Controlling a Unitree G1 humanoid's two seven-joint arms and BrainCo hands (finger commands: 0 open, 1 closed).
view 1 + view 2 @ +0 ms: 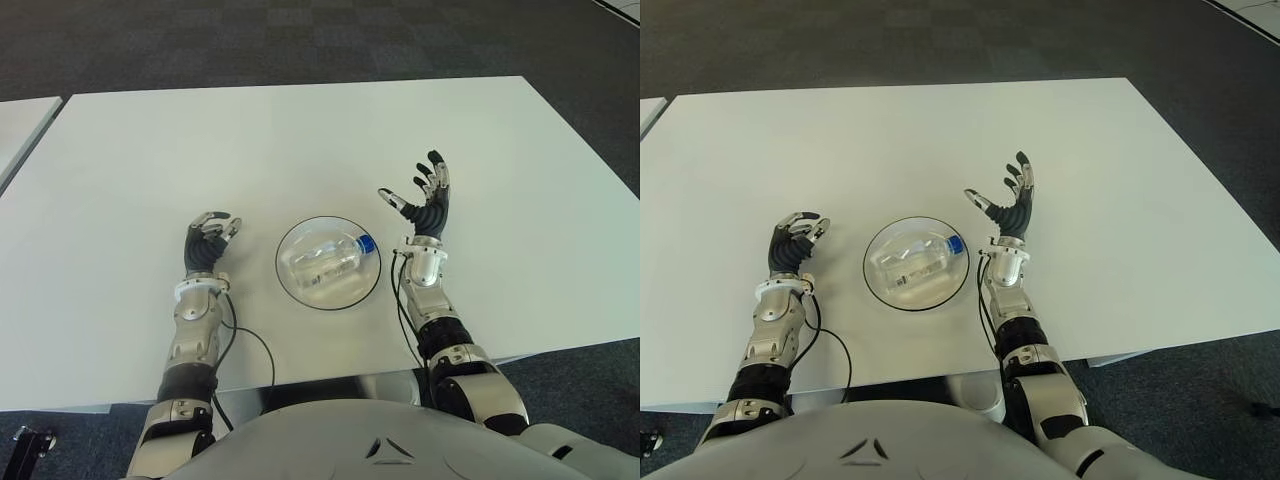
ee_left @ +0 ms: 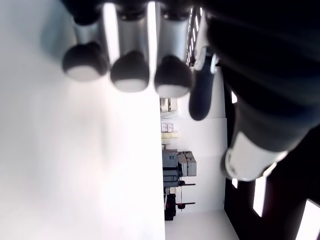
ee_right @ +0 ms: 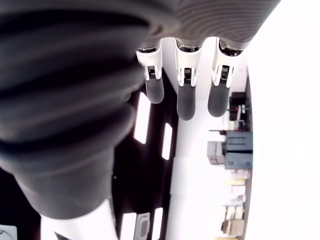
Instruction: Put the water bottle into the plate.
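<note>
The bottle (image 1: 328, 262) is clear plastic so it's honestly hard to make out against the plate (image 1: 291, 281), which looks like see-through glass with a thin dark rim; you mostly spot the bottle by its blue cap (image 1: 366, 242) pointing toward the robot's right. It's lying on its side inside the plate, near the front edge of the white table (image 1: 300, 140). If there's a label or any writing on it, I can't read it. The right hand (image 1: 427, 198) is up just beside the plate on its right, fingers spread wide and holding nothing. Its own wrist camera catches three straight fingers (image 3: 186, 100), the big dark ribbed thumb and a blurry room behind them. The left hand (image 1: 208, 243) sits on the plate's left side, a bit apart from it, fingers curled in with nothing in them. In its wrist view you get rounded grey fingertips (image 2: 130, 75) over the bare tabletop, the rest is dark casing and part of the room. Both forearms are shiny metal with black ribbed palms.
</note>
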